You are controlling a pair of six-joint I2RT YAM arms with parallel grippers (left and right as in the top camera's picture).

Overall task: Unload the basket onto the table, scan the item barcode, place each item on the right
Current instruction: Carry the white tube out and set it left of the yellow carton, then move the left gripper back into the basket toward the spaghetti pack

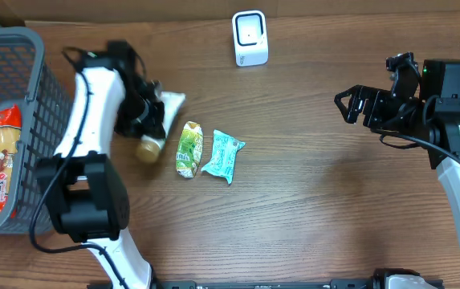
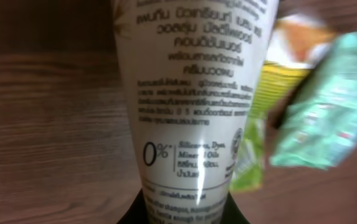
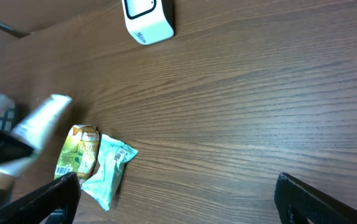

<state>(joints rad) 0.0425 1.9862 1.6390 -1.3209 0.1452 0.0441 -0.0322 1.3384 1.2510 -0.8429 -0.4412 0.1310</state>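
My left gripper [image 1: 143, 112] is shut on a white tube [image 1: 159, 120] with a gold cap, held just above the table left of centre. In the left wrist view the tube [image 2: 190, 93] fills the frame with its printed text facing the camera, and the gripper [image 2: 187, 210] clasps its lower end. The white barcode scanner [image 1: 250, 38] stands at the back centre, apart from the tube. On the right, my right gripper [image 1: 354, 104] hangs open with nothing in it. Its wrist view shows the gripper [image 3: 178, 205] over bare wood, with the scanner [image 3: 148, 18] and the tube [image 3: 38, 124] farther off.
A green packet [image 1: 189, 148] and a teal packet [image 1: 223, 155] lie side by side next to the tube. A grey basket [image 1: 21, 40] at the left edge holds a red and yellow packet [image 1: 1, 164].
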